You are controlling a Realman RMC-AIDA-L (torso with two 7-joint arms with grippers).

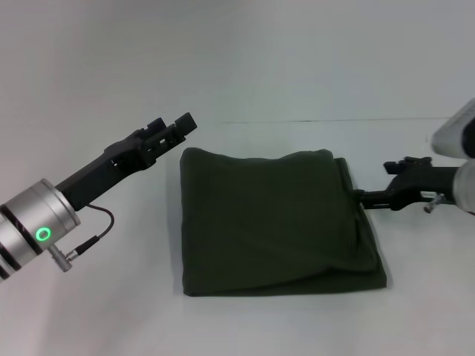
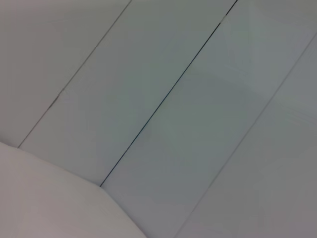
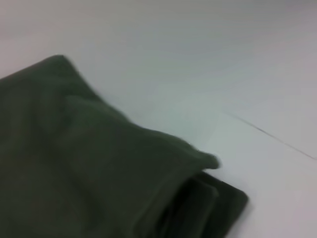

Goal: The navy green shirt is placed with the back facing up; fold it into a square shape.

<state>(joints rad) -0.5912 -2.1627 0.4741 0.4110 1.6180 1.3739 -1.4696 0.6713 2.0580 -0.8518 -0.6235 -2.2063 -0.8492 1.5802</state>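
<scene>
The navy green shirt (image 1: 271,222) lies folded into a rough square in the middle of the white table, plain side up, with layered edges along its right side. It also shows in the right wrist view (image 3: 89,168), where the stacked fold layers are seen at one corner. My left gripper (image 1: 174,127) is open and empty, raised off the table just beyond the shirt's far left corner. My right gripper (image 1: 361,196) is low at the shirt's right edge, with its tip at the cloth. The left wrist view shows pale panels with thin seams.
The white table (image 1: 89,311) extends all around the shirt. A thin dark seam (image 1: 312,120) runs across the table behind the shirt, and seams (image 2: 163,99) also show in the left wrist view.
</scene>
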